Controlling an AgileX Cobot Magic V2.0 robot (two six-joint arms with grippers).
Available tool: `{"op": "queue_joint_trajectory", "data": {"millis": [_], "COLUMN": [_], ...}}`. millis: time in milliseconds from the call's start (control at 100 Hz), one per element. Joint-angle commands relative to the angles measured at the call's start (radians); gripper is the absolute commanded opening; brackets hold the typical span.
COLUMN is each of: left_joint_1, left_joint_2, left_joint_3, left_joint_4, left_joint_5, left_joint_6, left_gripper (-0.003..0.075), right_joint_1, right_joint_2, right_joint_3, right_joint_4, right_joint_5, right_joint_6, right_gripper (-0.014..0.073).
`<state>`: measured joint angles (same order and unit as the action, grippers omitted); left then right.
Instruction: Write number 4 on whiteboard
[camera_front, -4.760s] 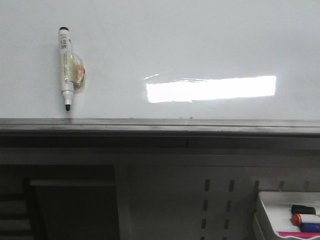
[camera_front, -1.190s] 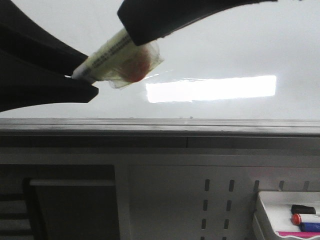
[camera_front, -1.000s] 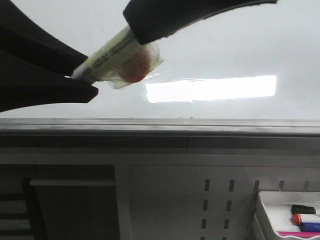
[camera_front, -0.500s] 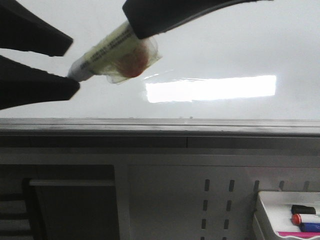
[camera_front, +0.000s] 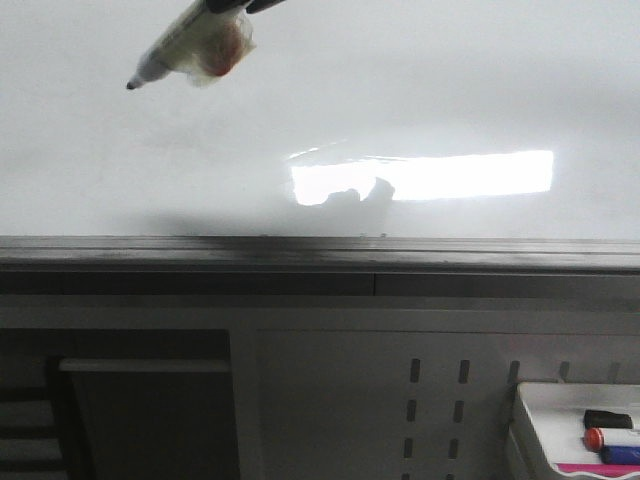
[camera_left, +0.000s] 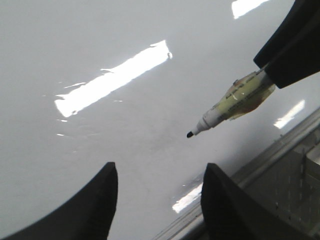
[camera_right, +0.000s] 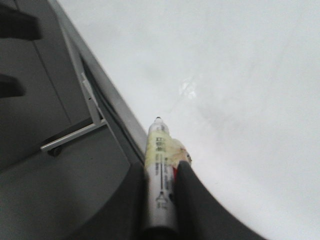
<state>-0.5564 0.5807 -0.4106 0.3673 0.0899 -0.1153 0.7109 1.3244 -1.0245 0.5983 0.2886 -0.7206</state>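
The whiteboard (camera_front: 420, 90) fills the upper front view, with a bright glare and a dark grey ledge (camera_front: 320, 252) along its lower edge. No number 4 shows on it. My right gripper (camera_right: 162, 167) is shut on a white marker (camera_right: 160, 160) wrapped in yellowish tape. In the front view the marker (camera_front: 190, 45) hangs at the top left, black tip down-left, just off the board. My left gripper (camera_left: 159, 172) is open and empty, to the left of the marker (camera_left: 235, 97), and is out of the front view.
A small white tray (camera_front: 580, 430) with spare markers stands at the lower right. A grey perforated panel (camera_front: 440, 400) lies below the ledge. The arm's shadow crosses the glare on the board.
My left gripper opened off the marker's tip end and drew out of the front view. My right gripper carried the marker up and to the left, to the frame's top.
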Motion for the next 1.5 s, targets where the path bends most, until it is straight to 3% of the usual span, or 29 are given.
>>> {"op": "queue_joint_trajectory", "data": {"millis": [0, 270, 1000, 1270, 1490], "left_joint_1": [0.045, 0.111, 0.111, 0.111, 0.111], "left_joint_2": [-0.007, -0.007, -0.007, -0.007, -0.007], "left_joint_3": [-0.032, -0.032, -0.032, -0.032, -0.032], "left_joint_4": [-0.054, -0.096, -0.096, -0.096, -0.096], "left_joint_5": [-0.064, -0.103, -0.103, -0.105, -0.105], "left_joint_6": [-0.005, -0.005, -0.005, -0.005, -0.005], "left_gripper": [0.0356, 0.0356, 0.0355, 0.0355, 0.0355], "right_joint_1": [-0.050, -0.130, -0.118, -0.222, -0.179], "right_joint_2": [0.018, 0.116, 0.140, 0.044, 0.044], "right_joint_3": [-0.083, -0.212, -0.101, -0.037, -0.093], "right_joint_4": [0.004, 0.004, 0.019, 0.016, 0.014], "right_joint_5": [-0.052, 0.037, 0.020, 0.131, 0.165], "right_joint_6": [-0.002, -0.002, -0.002, 0.003, -0.009], "right_gripper": [-0.0064, -0.0064, -0.0064, -0.0064, -0.0064]}}
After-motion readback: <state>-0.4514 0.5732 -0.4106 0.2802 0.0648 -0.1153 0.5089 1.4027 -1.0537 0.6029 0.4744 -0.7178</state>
